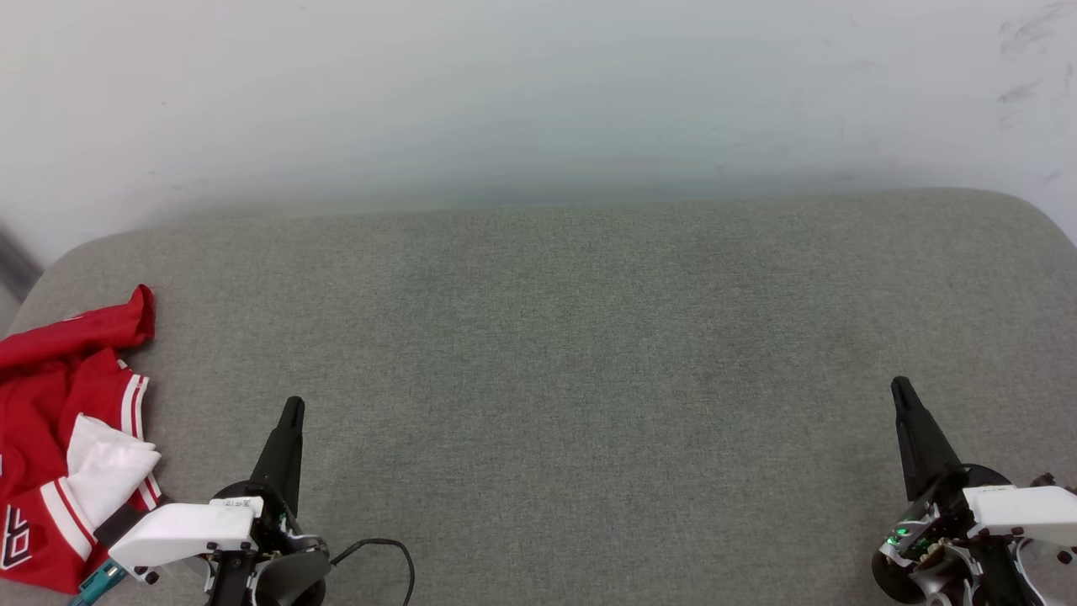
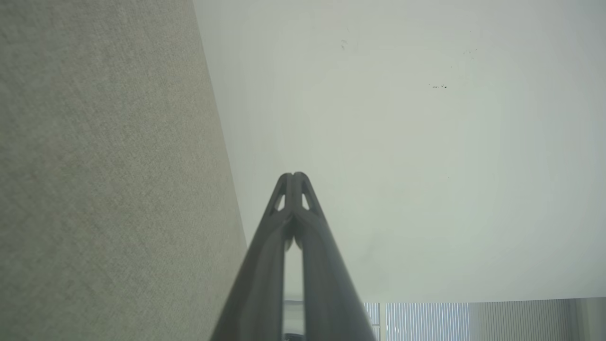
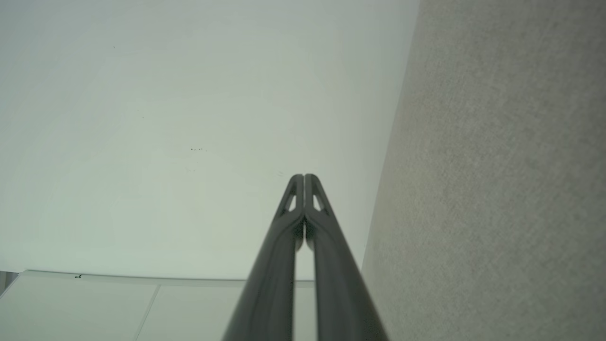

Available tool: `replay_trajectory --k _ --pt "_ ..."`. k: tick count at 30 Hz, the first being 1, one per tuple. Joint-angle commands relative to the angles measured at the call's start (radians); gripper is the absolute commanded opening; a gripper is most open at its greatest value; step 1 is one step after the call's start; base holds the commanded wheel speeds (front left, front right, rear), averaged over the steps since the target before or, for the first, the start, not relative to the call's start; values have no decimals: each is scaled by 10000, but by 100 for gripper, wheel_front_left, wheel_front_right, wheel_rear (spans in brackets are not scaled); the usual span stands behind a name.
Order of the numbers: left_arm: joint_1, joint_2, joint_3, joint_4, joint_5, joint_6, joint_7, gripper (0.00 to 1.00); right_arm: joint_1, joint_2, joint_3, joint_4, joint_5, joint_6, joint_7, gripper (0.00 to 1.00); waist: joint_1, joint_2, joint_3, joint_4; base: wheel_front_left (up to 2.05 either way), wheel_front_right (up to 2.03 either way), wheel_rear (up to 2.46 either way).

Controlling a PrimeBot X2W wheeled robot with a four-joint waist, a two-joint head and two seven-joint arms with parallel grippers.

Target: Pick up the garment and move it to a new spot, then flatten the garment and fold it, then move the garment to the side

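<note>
At the left edge of the head view, the garment is seen crumpled on the grey surface, partly cut off by the frame. The left gripper is held just beside it, and the right gripper well apart at the lower right. Along the left wrist view, its fingers are pressed together, with nothing held. Along the right wrist view, the fingers are likewise closed on nothing.

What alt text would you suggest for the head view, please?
A crumpled red garment lies at the left edge of a grey fabric surface; the left gripper and right gripper, both shut, point up from the bottom corners.
</note>
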State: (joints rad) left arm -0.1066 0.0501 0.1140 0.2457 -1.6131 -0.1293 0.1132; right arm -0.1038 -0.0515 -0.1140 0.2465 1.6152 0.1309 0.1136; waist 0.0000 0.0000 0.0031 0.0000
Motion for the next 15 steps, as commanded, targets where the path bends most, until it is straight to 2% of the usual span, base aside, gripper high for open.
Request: replay_trajectory --k 1,15 --pt "-54 -11 18 -5 1 -43 45 0 -114 20 5 5 -46 -2 -3 0 0 0 0 0 0 0 0" --pt "-54 -11 15 -5 1 -43 45 0 -114 20 5 4 -46 -3 -3 0 0 0 0 0 0 0 0"
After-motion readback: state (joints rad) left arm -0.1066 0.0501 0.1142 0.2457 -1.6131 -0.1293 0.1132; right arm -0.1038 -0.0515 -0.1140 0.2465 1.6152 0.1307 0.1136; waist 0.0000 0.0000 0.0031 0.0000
